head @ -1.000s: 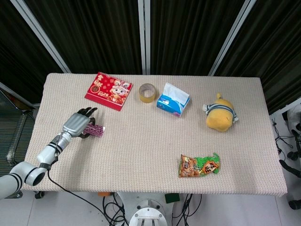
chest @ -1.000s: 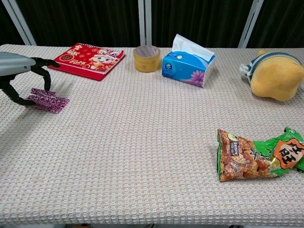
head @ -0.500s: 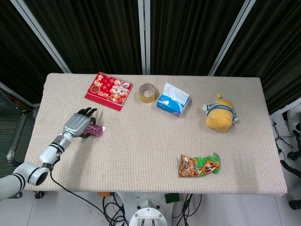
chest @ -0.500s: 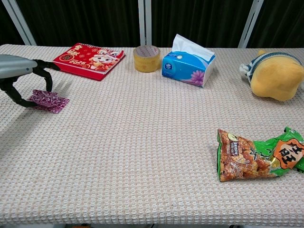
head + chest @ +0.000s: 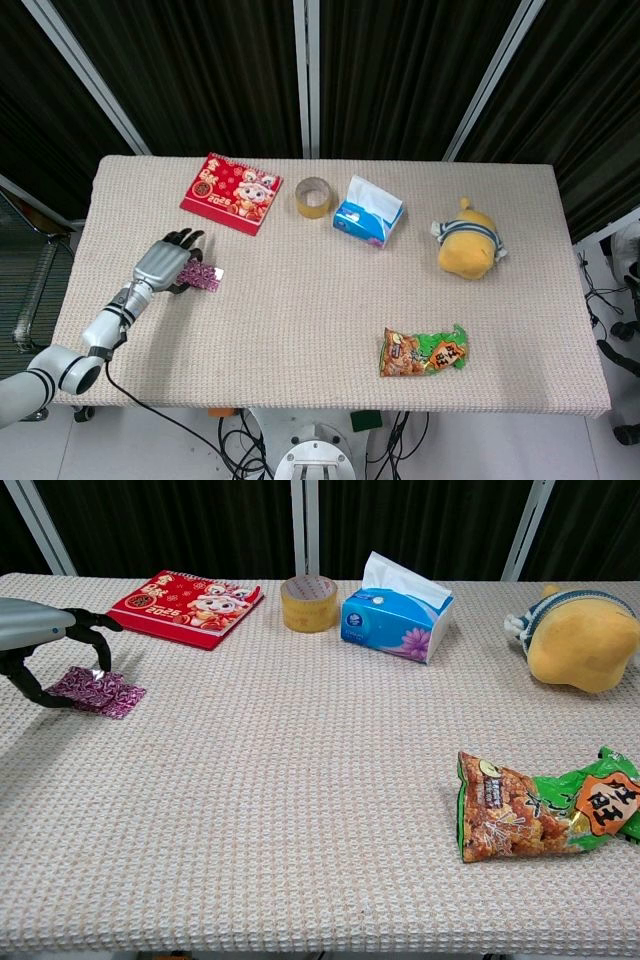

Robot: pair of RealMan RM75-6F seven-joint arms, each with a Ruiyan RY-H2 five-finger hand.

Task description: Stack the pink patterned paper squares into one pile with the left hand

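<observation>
A small pile of pink patterned paper squares (image 5: 203, 277) (image 5: 96, 692) lies flat on the table's left side. My left hand (image 5: 165, 262) (image 5: 40, 645) is just to its left, with the fingers (image 5: 98, 658) arched above the pile's left end and the thumb low beside its left corner. The fingers are spread and nothing is lifted; whether a fingertip touches the paper is unclear. The right hand appears in neither view.
A red calendar (image 5: 229, 192) lies behind the pile, and a tape roll (image 5: 314, 196) and a blue tissue box (image 5: 367, 212) sit to its right. A yellow plush toy (image 5: 467, 246) and a snack bag (image 5: 424, 352) are on the right side. The table's left edge (image 5: 80, 250) is close to the hand.
My left hand has drawn back slightly to the left, uncovering more of the pink pile. The pile stays flat in about the same spot.
</observation>
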